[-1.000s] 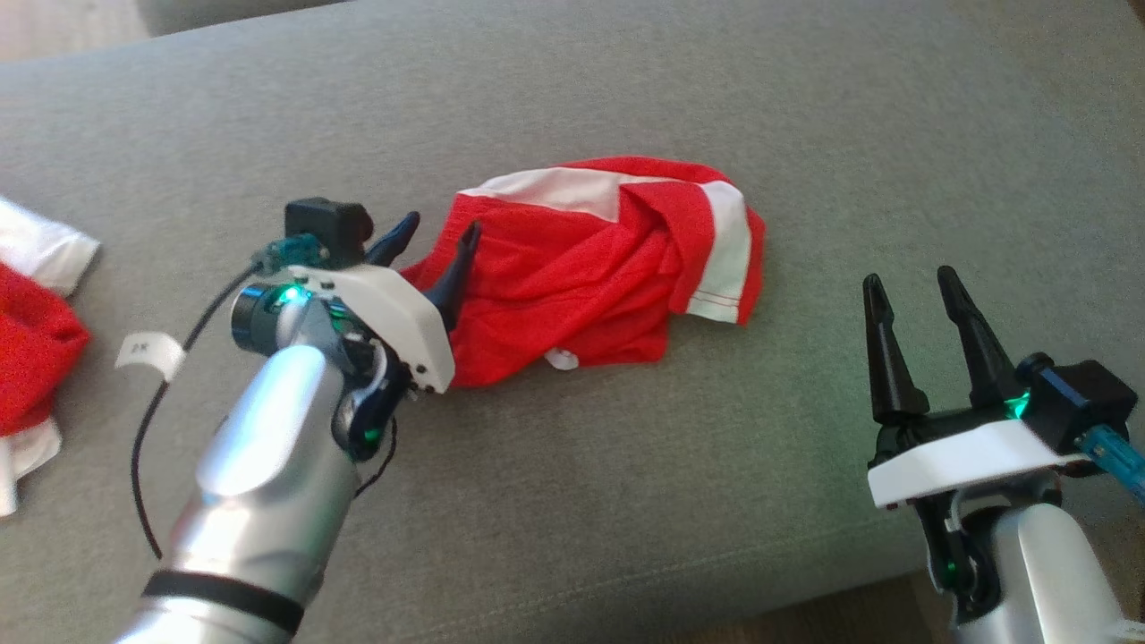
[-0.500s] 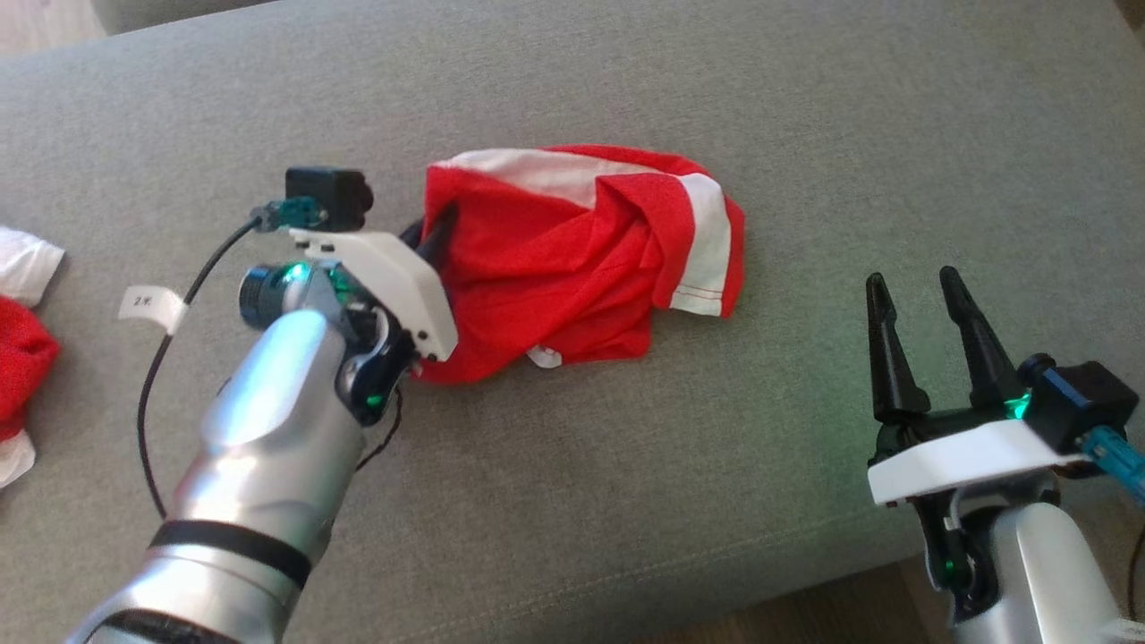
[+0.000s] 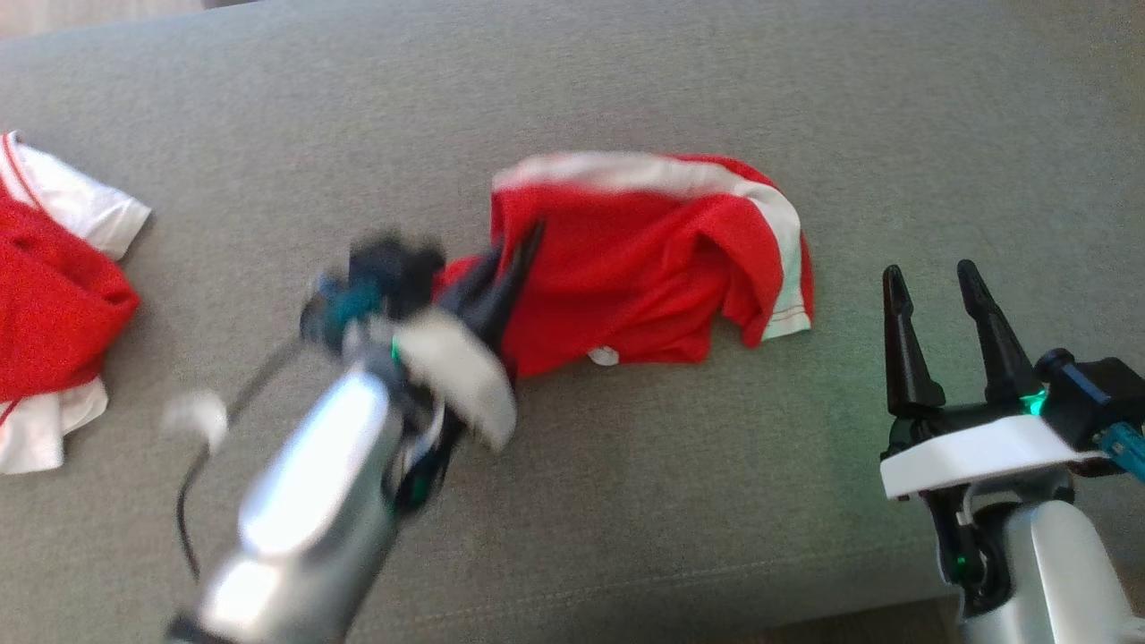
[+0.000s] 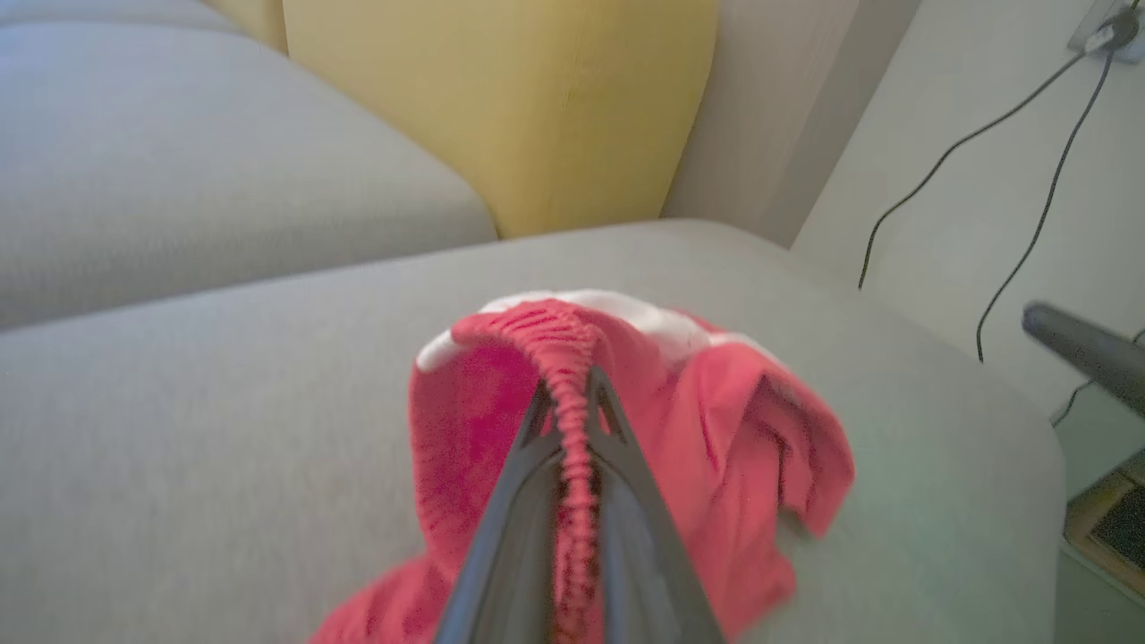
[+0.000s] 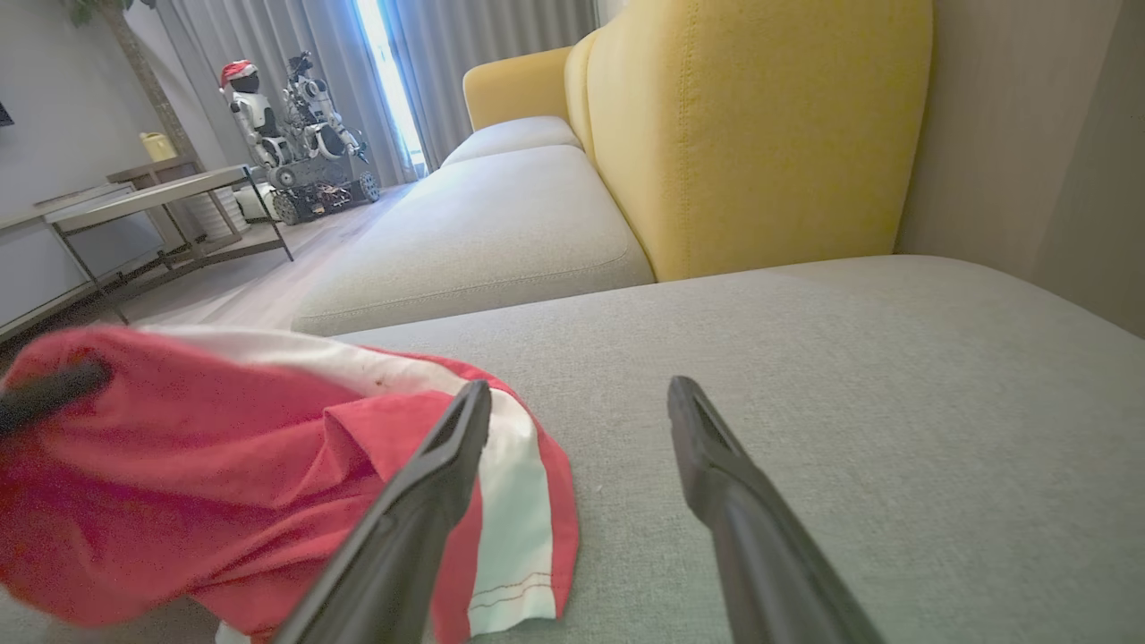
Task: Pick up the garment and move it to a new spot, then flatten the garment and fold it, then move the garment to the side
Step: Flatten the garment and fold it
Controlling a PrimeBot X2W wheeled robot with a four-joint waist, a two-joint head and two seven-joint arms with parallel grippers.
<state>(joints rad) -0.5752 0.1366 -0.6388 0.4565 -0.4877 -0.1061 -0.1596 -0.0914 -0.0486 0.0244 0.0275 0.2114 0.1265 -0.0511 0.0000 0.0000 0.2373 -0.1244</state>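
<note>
The left gripper (image 4: 569,394) pinched the gathered edge of the garment (image 3: 644,268), which lay crumpled mid-sofa (image 3: 626,501). The right gripper (image 3: 935,284) stood spread, well apart. A firm pinch and a high lift should stop the trailing cloth dragging.

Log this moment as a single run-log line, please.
left claw: shut on red garment | right claw: open, beside garment | surface: grey sofa cushion

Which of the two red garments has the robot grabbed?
The middle garment: the left gripper pinches its gathered edge. The other garment lies apart, farther left.
</note>
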